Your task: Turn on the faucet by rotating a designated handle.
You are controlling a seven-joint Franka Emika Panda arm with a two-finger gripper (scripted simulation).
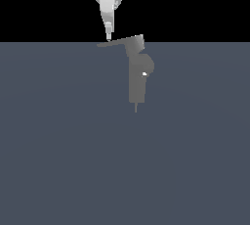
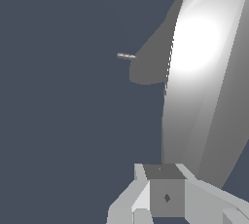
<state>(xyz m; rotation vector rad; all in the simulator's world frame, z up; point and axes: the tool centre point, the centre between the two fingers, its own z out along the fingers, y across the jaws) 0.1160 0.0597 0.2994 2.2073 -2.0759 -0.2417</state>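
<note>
One handle [image 1: 117,41] is seen lying sideways from the faucet [image 1: 138,75], its tip just under the gripper [image 1: 108,37], whose jaws' spread cannot be told.

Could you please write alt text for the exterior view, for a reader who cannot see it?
A white robot arm's pincer hangs just above the outer tip of the thin grey handle of a small grey faucet, against a flat slate-blue surface.

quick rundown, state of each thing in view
faucet: upright, thin spike at its bottom.
handle: sticks out sideways towards the exterior view's left, slightly tilted.
gripper: tip right at the handle's outer end; open or shut cannot be told.
</note>
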